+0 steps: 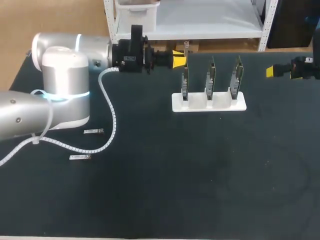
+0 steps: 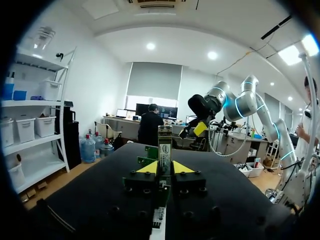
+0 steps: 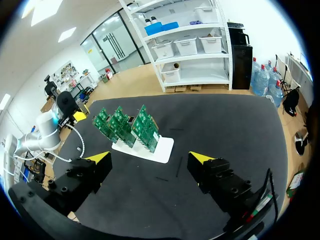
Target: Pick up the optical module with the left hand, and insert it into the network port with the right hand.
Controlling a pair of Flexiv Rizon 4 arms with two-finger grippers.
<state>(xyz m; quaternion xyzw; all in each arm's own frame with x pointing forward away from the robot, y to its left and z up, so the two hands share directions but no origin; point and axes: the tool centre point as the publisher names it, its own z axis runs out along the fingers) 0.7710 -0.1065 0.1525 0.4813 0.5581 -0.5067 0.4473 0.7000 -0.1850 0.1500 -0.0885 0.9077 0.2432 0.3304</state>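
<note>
Black, matte tabletop [image 1: 200,190] under everything, with the left arm [image 1: 65,80] in from its own side and held level toward a white stand [image 1: 222,106] carrying three green circuit boards [image 1: 210,75] on edge. Closed on the optical module [image 2: 165,145], the left jaws, yellow fingertips [image 2: 147,167] pressed to its two narrow sides, the piece upright and just beside the board nearest that arm; touching the board or not, impossible to say. Wide open and empty, the right jaws, well apart from the stand on its far side, with only bare tabletop between them. Flat on the tabletop near the left arm's base, one spare module [image 1: 93,131] and another spare module [image 1: 80,157].

Probably light and stiff, a slim metal shell: no give under pressure, but smooth faces likely to slip or twist if pinched weakly or off-centre. Best taken by the right jaws across the broad flat faces, on the length standing clear of the left fingertips, square to the long axis, leaving the plug end free. Connector end probably delicate, so no squeezing there and no forcing in at an angle. As for the network port, too small to pick out in any view; presumably on an edge of one of the boards
</note>
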